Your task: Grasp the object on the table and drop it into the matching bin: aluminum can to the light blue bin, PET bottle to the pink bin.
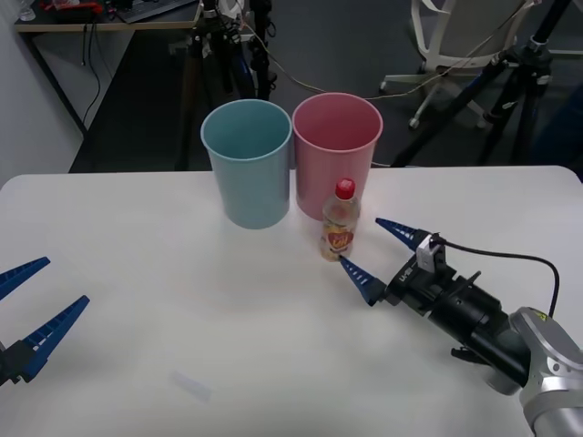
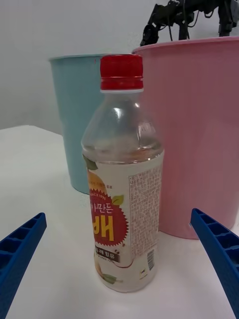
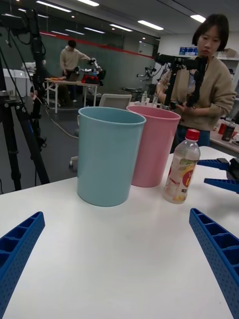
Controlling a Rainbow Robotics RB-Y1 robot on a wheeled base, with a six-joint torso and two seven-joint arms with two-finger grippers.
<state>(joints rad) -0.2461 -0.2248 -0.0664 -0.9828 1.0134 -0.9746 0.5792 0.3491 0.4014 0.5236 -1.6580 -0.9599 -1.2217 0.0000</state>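
The PET bottle (image 1: 340,223) (image 2: 123,189) (image 3: 181,168), clear with a red cap and orange-yellow label, stands upright on the white table (image 1: 137,273) just in front of the pink bin (image 1: 336,146) (image 2: 199,134) (image 3: 153,144). The light blue bin (image 1: 248,159) (image 2: 74,119) (image 3: 107,154) stands to the pink one's left, touching it. My right gripper (image 1: 375,253) (image 2: 119,264) is open, low over the table just right of the bottle, its fingers pointing at the bottle without touching it. My left gripper (image 1: 29,309) (image 3: 117,259) is open near the table's left front edge, far from the bottle.
A faint piece of clear tape or film (image 1: 191,386) lies on the table near the front. Tripods (image 1: 510,82), cables and an office chair (image 1: 455,36) stand on the floor behind the table. Wide bare tabletop lies between the two arms.
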